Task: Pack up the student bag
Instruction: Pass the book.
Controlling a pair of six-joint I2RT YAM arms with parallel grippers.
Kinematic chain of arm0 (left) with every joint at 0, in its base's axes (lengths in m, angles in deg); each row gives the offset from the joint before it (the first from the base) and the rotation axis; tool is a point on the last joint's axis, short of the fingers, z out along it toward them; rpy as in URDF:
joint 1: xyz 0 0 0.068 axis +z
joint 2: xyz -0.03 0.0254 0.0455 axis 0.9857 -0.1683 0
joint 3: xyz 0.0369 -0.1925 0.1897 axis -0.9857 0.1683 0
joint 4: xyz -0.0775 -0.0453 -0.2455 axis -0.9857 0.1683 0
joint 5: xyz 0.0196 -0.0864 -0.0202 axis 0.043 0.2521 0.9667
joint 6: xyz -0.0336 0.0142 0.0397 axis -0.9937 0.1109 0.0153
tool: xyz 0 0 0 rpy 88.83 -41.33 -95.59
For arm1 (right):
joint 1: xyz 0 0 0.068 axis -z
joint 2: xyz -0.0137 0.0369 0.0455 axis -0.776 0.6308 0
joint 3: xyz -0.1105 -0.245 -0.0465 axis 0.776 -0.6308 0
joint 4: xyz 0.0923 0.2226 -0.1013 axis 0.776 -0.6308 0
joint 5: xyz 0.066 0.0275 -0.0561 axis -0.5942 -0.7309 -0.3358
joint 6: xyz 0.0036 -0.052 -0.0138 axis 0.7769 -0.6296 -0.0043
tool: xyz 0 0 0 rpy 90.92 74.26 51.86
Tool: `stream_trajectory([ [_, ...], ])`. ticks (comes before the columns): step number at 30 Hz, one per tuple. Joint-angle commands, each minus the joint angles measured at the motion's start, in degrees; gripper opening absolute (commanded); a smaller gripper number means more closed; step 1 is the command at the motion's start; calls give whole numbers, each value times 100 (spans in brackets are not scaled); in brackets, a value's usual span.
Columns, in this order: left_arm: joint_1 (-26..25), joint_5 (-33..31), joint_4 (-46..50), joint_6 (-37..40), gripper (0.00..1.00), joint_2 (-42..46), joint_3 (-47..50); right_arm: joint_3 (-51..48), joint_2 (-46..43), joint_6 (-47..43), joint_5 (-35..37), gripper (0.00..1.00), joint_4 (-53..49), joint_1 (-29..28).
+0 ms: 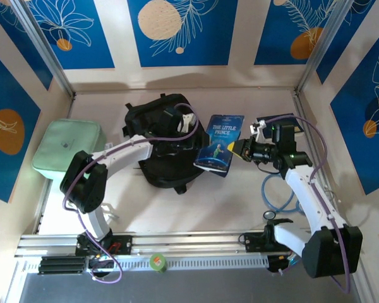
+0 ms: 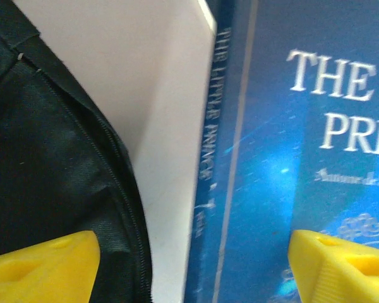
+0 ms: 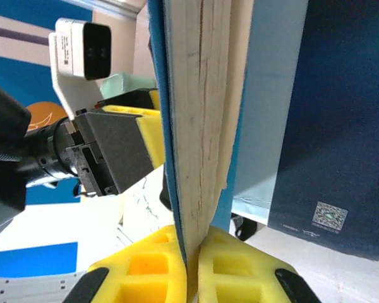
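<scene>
Yellow fingers (image 2: 44, 265) of the left gripper (image 2: 192, 268) stood at the bottom edge of the left wrist view, set wide apart with nothing clamped between them. One finger hung over the student bag (image 2: 44, 145), the other over the cover of the book (image 2: 290, 158). The bag showed as black woven fabric with a zipper line curving along its edge. A strip of pale table (image 2: 158, 95) separated the bag from the book spine, lettered "The Little Prince".

From the right wrist, the right gripper (image 3: 192, 265) was closed on the bottom edge of the book (image 3: 196, 126), with the page block upright between the yellow fingers. The left gripper (image 3: 114, 158) sat just beside the blue cover; contact could not be determined.

From the top external camera, the student bag (image 1: 164, 167) lay crumpled at the centre of the table (image 1: 208, 208), soft, black and the largest item present. The left gripper (image 1: 191, 126) was over its upper right part. The book (image 1: 220, 144) hung tilted just right of the bag, gripped at its right edge by the right gripper (image 1: 240, 149). A mint-green bag (image 1: 68, 151) lay at the left wall.
</scene>
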Motion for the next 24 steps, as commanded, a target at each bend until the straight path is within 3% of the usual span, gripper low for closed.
stream_trajectory([
  [1,138,654,-846,-558,75,205,171,206,55,36,-775,9,583,-74],
  [6,210,1053,-1409,-825,69,179,318,163,194,32,-779,9,545,-76],
  [15,418,1356,-1695,-953,40,324,449,277,536,-182,-239,10,37,-105],
  [18,617,1394,-2096,-1225,22,438,699,256,609,-153,-273,18,65,-102],
  [21,717,1392,-2145,-1247,2,526,803,219,615,-58,-190,34,134,-118],
  [24,797,1217,-2070,-1223,0,686,887,204,616,112,103,51,99,-108],
])
